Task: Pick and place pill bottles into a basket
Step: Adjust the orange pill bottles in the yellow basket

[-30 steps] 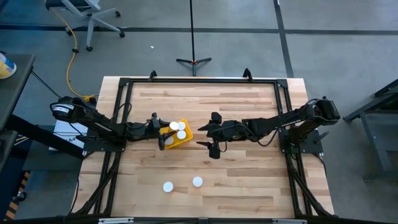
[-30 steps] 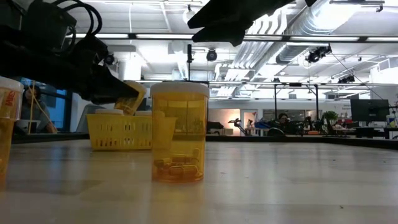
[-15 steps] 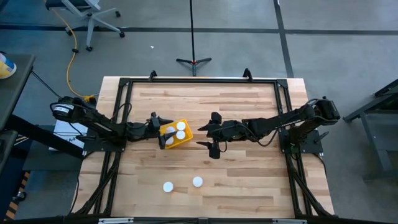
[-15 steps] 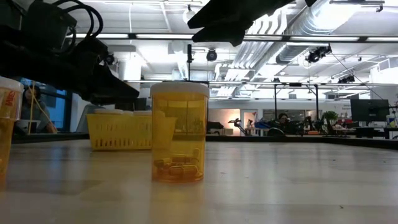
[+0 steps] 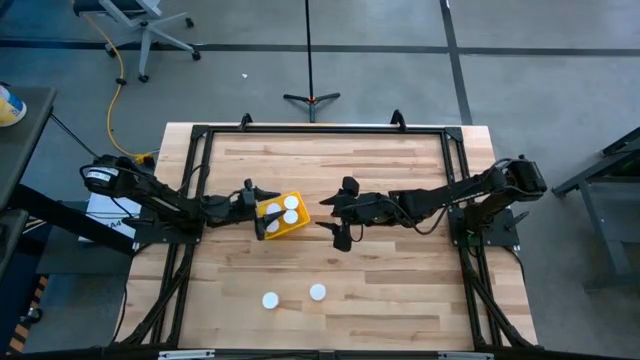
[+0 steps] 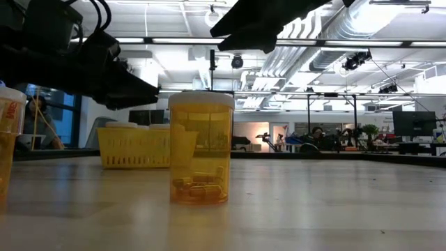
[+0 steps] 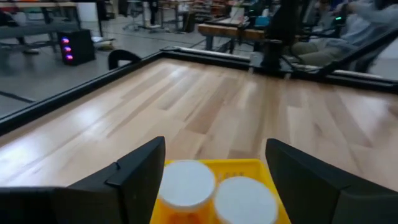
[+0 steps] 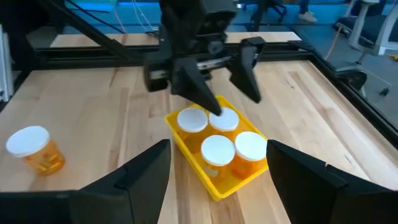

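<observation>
Left end effector [image 5: 258, 211] spread wide, empty, above basket [image 8: 219, 182]; four bottles in; right end effector [image 5: 341, 214] released, hovering mid-desk; next, probably fetching two pill bottles [image 5: 270, 300] near front edge.

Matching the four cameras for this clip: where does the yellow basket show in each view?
High view: the yellow basket sits left of table centre, at the left gripper.
Low view: left, behind the near bottle.
Left wrist view: bottom centre, between the fingers.
Right wrist view: centre.
Shared landmark: the white caps inside it.
</observation>
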You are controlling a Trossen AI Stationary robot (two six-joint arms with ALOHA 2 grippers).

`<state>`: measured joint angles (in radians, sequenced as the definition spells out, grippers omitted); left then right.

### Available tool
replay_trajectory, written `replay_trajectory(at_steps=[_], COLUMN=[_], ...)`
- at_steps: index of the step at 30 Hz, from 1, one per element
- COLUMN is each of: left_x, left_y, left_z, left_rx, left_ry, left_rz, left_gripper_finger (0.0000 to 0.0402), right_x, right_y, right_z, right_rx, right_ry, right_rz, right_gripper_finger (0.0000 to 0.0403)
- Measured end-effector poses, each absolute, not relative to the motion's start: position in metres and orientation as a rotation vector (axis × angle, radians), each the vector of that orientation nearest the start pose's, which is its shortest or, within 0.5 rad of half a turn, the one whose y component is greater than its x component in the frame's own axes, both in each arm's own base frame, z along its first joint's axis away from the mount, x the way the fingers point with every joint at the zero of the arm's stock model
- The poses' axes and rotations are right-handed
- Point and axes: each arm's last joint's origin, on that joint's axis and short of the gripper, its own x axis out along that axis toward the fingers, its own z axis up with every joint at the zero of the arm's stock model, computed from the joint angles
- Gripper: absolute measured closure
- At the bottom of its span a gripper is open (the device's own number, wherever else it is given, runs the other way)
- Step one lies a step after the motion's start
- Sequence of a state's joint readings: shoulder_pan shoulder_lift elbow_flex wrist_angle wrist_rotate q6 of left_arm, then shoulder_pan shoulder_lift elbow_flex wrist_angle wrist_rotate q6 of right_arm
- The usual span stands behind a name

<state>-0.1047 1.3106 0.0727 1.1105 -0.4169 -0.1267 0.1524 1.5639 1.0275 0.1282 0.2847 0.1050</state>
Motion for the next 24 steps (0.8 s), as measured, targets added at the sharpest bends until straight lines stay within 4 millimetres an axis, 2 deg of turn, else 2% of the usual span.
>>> replay_trajectory(at_steps=[8,13,17,22,24], left_x=[0.183,0.182,0.18,0.179,0.182], left_y=[-0.009,-0.009,-0.011,-0.012,-0.012], left_z=[0.134,0.141,0.15,0.148,0.149], left_rx=[-0.107,-0.118,-0.13,-0.158,-0.175], left_ry=[0.108,0.07,0.026,0.093,0.136], left_rz=[0.276,0.255,0.178,0.153,0.153], left_gripper_finger=[0.0136,0.0183,0.0249,0.037,0.0378], right_x=[0.343,0.342,0.342,0.341,0.34], right_y=[0.045,0.046,0.049,0.049,0.048], right_z=[0.254,0.252,0.252,0.252,0.25], right_rx=[0.02,0.026,0.021,0.0,-0.005], right_ry=[0.413,0.432,0.431,0.431,0.447], right_rz=[-0.151,-0.15,-0.154,-0.214,-0.228], right_gripper_finger=[0.0157,0.0164,0.017,0.0177,0.0181])
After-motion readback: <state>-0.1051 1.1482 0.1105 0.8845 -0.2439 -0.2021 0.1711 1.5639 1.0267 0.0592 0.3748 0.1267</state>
